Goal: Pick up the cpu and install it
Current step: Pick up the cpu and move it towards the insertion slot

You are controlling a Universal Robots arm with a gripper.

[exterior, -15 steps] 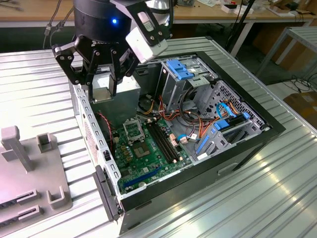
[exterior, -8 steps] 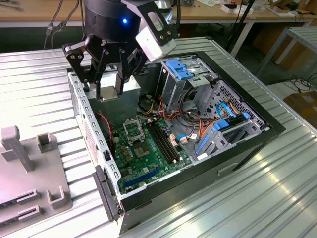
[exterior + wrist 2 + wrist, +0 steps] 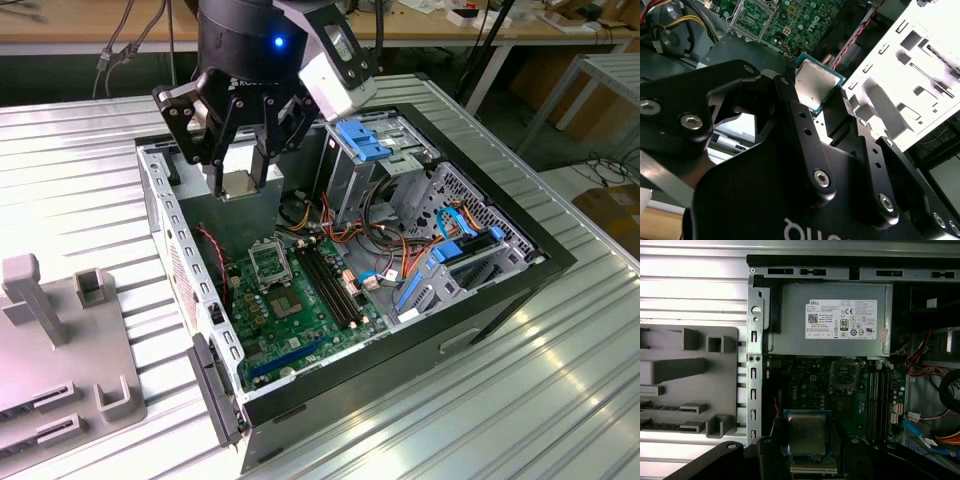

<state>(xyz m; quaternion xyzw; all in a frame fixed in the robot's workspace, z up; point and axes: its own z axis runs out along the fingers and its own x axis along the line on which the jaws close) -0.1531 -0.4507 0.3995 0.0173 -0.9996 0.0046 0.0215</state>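
The cpu (image 3: 238,185) is a small flat square chip with a silver-grey top and a green edge. My gripper (image 3: 240,186) is shut on it by two opposite sides and holds it in the air over the open computer case. Both wrist views show the chip, cpu (image 3: 812,85) and cpu (image 3: 806,434), between the black fingers (image 3: 790,100). The silver-framed socket (image 3: 270,262) on the green motherboard lies below it, nearer the case's front; socket (image 3: 845,374) stands apart from the chip, with its green centre showing.
A grey power-supply box (image 3: 835,317) sits at the case's back. Long black memory slots (image 3: 330,285) run beside the socket. Drive cages with blue clips (image 3: 370,140) and cables fill the exterior view's right. A grey fixture tray (image 3: 60,340) lies outside the case wall (image 3: 165,230).
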